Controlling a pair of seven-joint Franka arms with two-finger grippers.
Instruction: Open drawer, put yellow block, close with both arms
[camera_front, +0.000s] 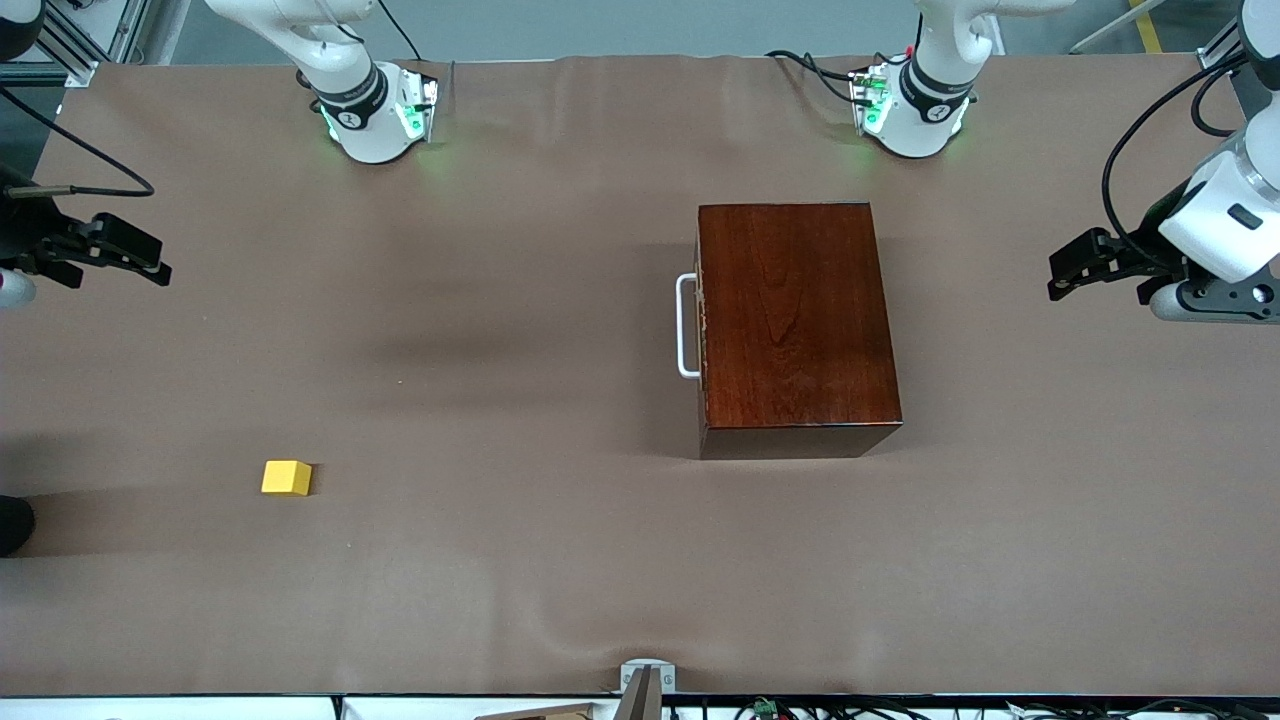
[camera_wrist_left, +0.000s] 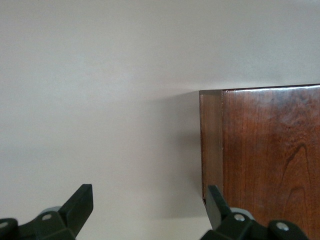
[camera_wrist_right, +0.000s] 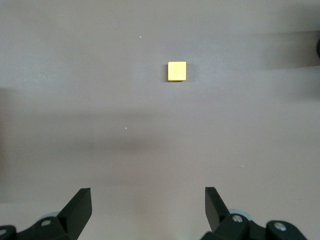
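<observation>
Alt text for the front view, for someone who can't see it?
A closed dark wooden box with a white handle sits mid-table; a yellow block lies nearer the camera, toward the right arm's end. Both open grippers, left and right, wait at the table's ends.

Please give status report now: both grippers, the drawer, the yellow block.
Left gripper open, above table by wooden box. Right gripper open, empty, up over its table end. Drawer shut, yellow block on table, untouched. Nothing blocking.

2 white arms (camera_front: 350, 90), black joint bands, green-lit bases, black cables; fingers (camera_wrist_right: 80, 207) black, perhaps silver-screwed.
</observation>
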